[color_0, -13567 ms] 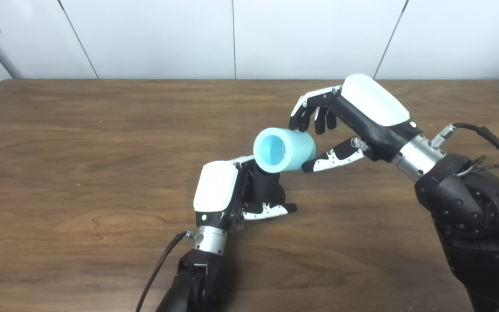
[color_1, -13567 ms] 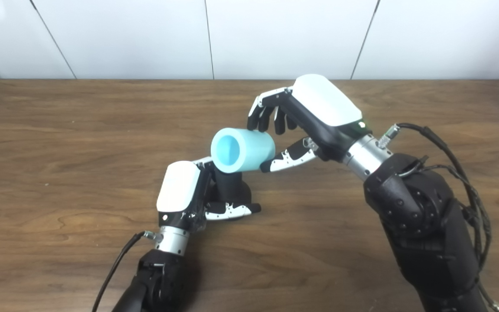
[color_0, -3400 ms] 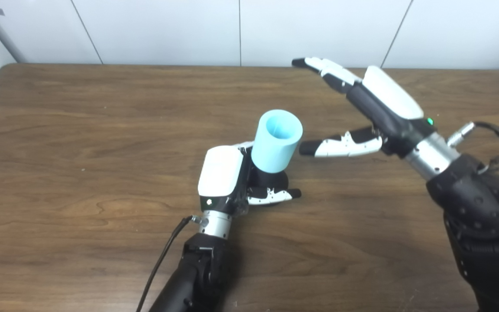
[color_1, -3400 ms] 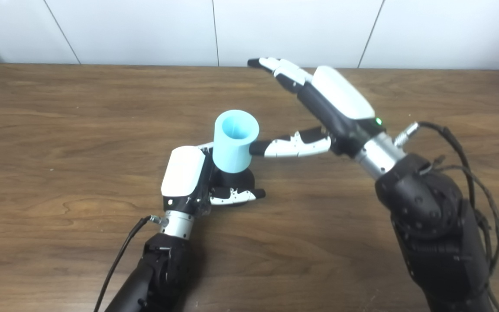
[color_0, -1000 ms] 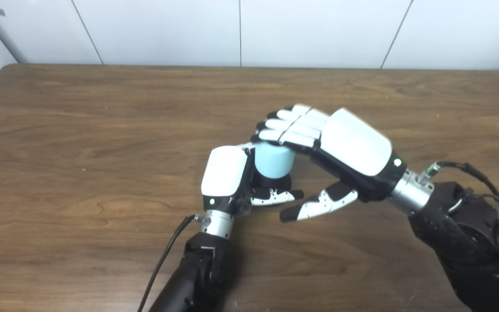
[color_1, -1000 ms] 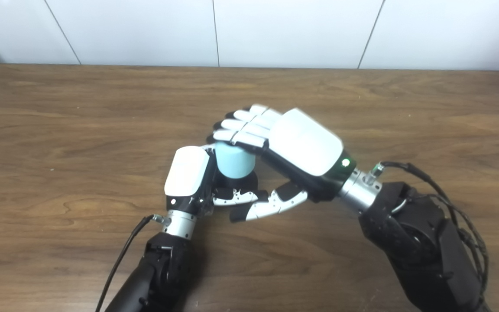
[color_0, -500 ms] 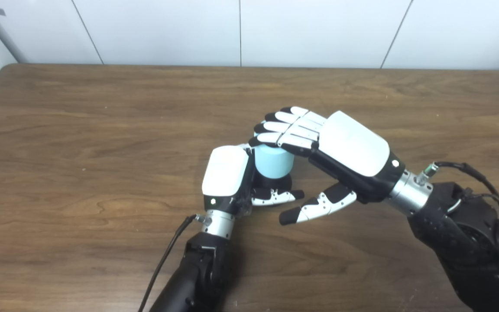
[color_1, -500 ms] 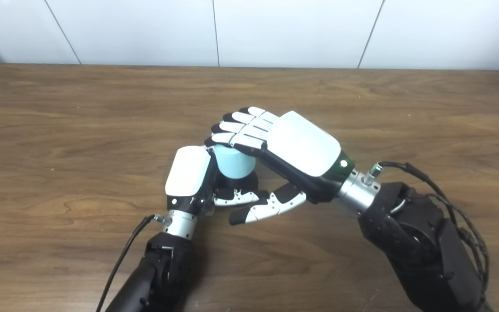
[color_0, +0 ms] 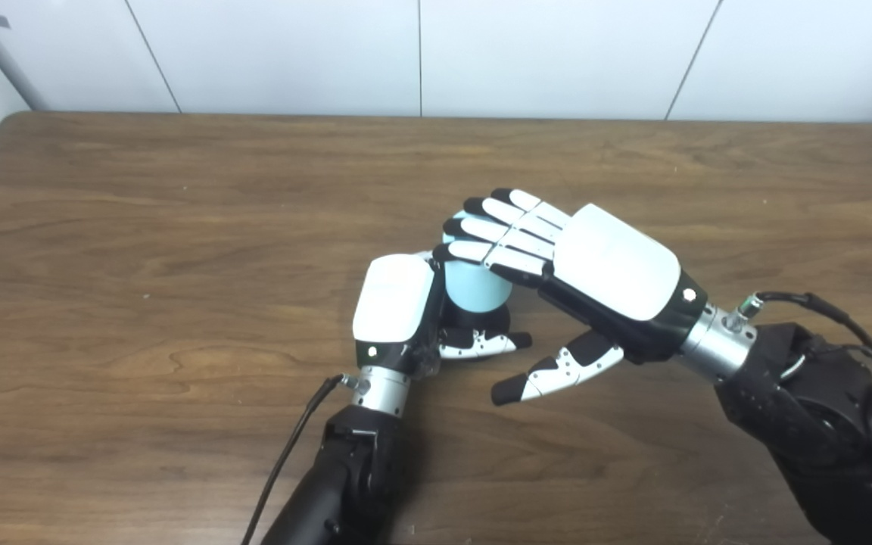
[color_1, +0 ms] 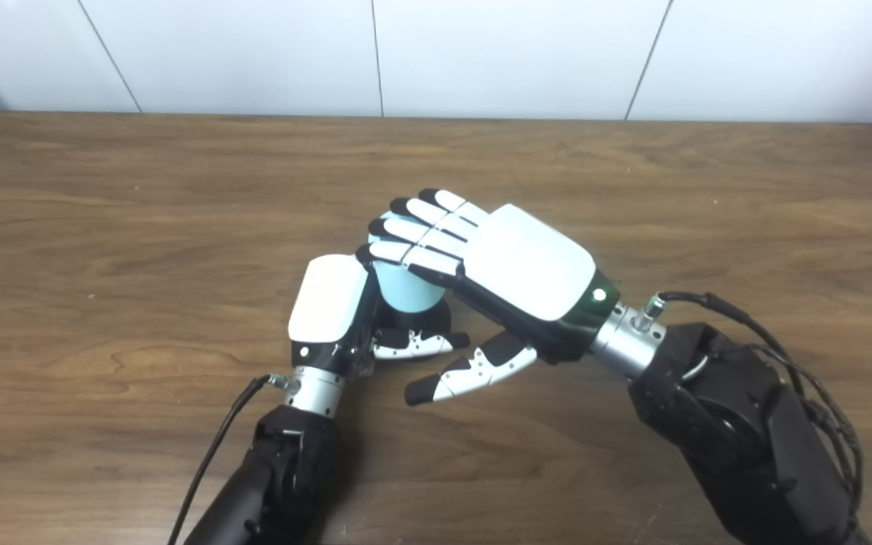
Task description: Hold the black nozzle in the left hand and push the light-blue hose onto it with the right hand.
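The black nozzle (color_0: pixel 481 318) stands upright on the table, and only its lower rim shows below the light-blue hose (color_0: pixel 474 286) seated on top of it. My left hand (color_0: pixel 394 306) is shut on the nozzle, with its thumb wrapped across the front. Flat over the hose's top lies my right hand (color_0: pixel 557 257), open, fingers (color_0: pixel 493 227) stretched out and thumb (color_0: pixel 557 367) hanging free to the front. The hose's top opening is hidden under those fingers.
The brown wooden table (color_0: pixel 141 227) stretches wide on all sides. A white panelled wall (color_0: pixel 406 53) stands behind its far edge. A black cable (color_0: pixel 292 446) trails from my left wrist, and another (color_0: pixel 822 306) from my right forearm.
My right hand's fingers have straightened and moved flat over the hose top, so less of the light-blue hose shows. My left hand and the nozzle have stayed still.
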